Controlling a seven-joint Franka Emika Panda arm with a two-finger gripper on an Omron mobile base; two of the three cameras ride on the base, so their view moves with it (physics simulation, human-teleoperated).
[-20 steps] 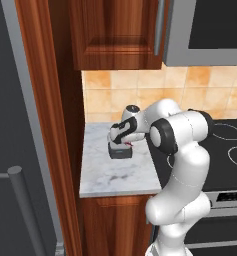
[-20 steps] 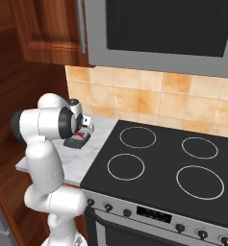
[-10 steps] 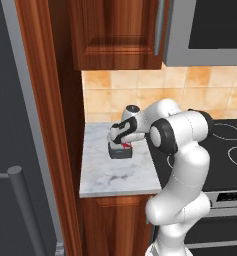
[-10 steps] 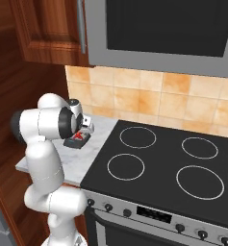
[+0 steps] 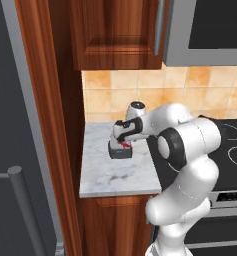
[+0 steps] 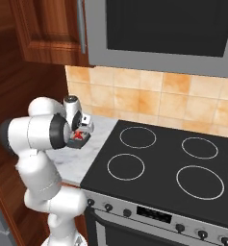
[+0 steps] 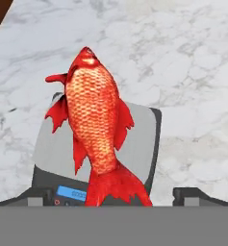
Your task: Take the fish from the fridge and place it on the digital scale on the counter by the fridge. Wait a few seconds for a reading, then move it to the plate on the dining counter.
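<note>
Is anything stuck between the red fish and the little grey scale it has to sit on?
Nothing visible is. In the hand view the bright red-orange fish lies straight over the flat light grey top of the dark grey digital scale on the white-grey marble counter, with no other thing between them.

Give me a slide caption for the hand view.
Red fish lying on the grey scale on the marble counter.

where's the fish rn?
The fish is over the digital scale on the counter left of the stove, at the gripper; contact with the scale top isn't clear.
</note>
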